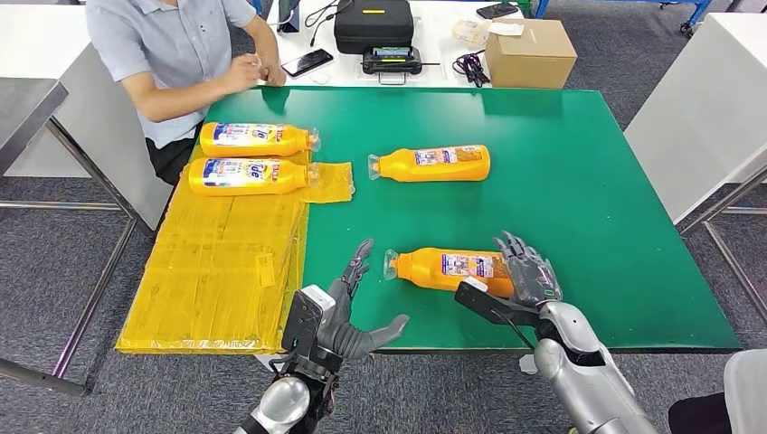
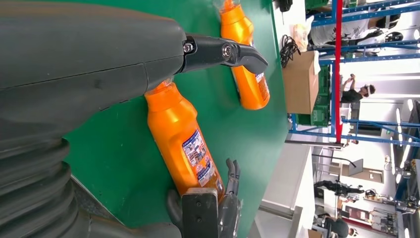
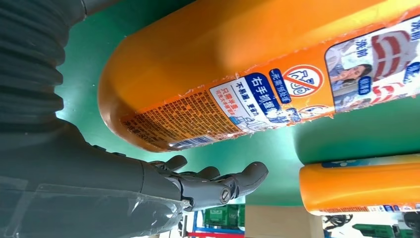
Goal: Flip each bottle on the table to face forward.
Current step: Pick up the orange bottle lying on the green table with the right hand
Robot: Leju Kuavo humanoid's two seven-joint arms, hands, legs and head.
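The right hand hovers spread by the near bottle's base, gripping nothing; the left hand hovers open near its cap.

1. The head view looked forward and down from high up over the green counter.
2. The left wrist view, turned sideways, looked along the counter from close behind that hand.
3. The right wrist view sat very near the nearest orange bottle, which showed in all three views.
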